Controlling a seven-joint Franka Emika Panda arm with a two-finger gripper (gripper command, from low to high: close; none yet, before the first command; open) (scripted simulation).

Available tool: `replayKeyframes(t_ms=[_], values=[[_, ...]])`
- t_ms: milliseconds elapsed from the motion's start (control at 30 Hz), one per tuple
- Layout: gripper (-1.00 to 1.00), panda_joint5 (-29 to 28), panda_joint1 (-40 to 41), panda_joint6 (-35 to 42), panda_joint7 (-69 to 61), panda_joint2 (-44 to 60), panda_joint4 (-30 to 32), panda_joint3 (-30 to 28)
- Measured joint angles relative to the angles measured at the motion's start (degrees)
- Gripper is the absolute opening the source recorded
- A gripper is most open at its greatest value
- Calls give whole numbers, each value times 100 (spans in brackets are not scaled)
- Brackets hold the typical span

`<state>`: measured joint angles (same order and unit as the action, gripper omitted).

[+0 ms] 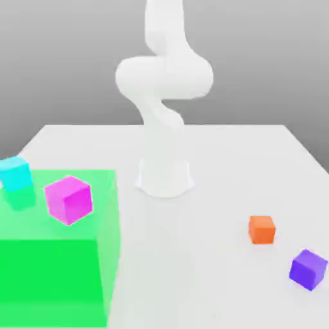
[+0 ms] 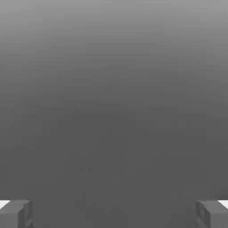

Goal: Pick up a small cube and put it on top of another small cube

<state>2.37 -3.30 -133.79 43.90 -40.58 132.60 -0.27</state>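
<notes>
The small violet-purple cube (image 1: 309,269) rests on the white table (image 1: 212,283) at the exterior view's lower right. A little to its left and farther back sits the small orange cube (image 1: 262,229), apart from it. In the hand view my gripper (image 2: 114,213) is open, its two grey fingertips (image 2: 15,213) far apart with nothing between them, facing a plain grey backdrop. The white arm (image 1: 164,96) rises from its base at the table's middle.
A translucent green box (image 1: 58,270) fills the exterior view's lower left. A larger magenta-pink cube (image 1: 69,199) and a cyan cube (image 1: 14,173) sit at its upper part. The arm's base (image 1: 164,180) stands between the box and the small cubes.
</notes>
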Motion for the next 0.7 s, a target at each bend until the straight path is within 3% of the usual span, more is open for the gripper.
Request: replayKeyframes(t_ms=[400,567,700], values=[[0,860,-1254,-933,-732,2544,381,425],[0,770,-1650,-1358,-715,3572,550,802],[0,358,-2107,-1720,-463,4387,695,939]])
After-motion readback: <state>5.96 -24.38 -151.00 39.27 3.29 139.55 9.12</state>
